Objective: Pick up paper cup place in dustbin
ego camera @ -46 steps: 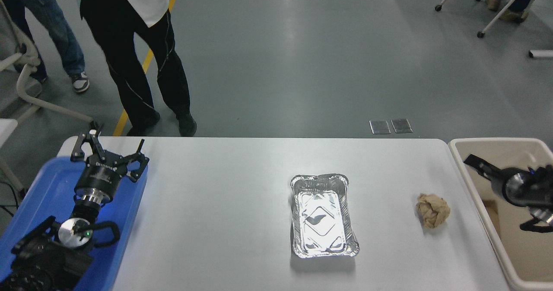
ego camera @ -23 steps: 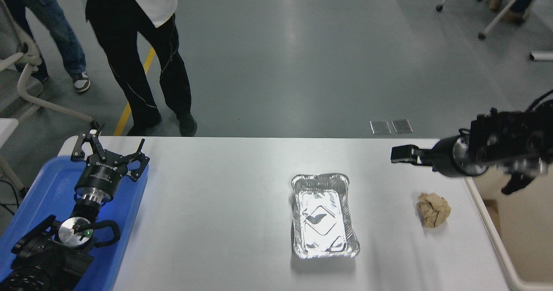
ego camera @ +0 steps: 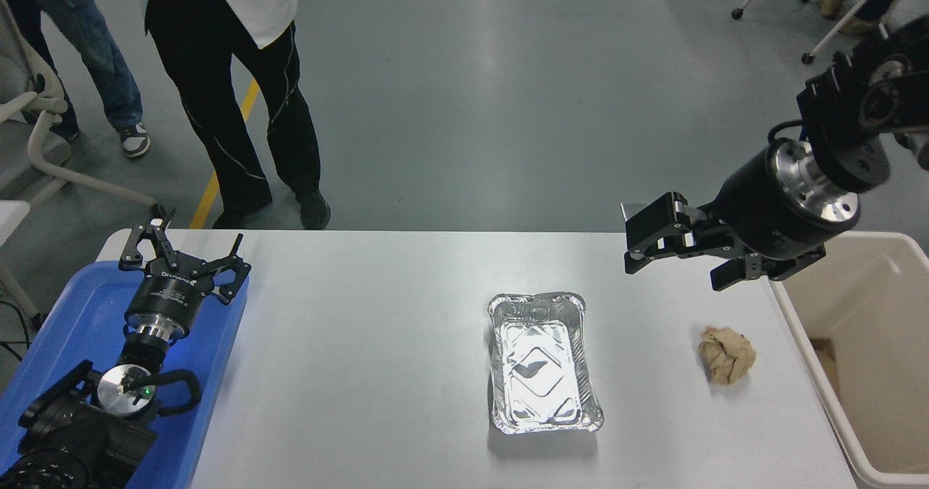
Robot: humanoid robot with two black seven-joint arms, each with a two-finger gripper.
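The right claw (ego camera: 646,239), fingers parted and empty, has risen out of the dustbin (ego camera: 882,358) at three o'clock and swung over the tabletop (ego camera: 363,373); the paper cup is not visible; the left claw (ego camera: 181,257) rests spread at nine o'clock.

Shiny, smooth and crinkly things on a white table

The table (ego camera: 377,344) is smooth and white with a soft shine. The foil tray (ego camera: 543,362) is thin silver metal, very shiny and wrinkled at the sides. The paper ball (ego camera: 726,355) is brown, rough and crumpled. The dustbin (ego camera: 871,358) on the right is smooth cream plastic. The blue tray (ego camera: 80,315) on the left is smooth plastic. The right gripper (ego camera: 678,253) is dull black with a shiny metal ring behind it.
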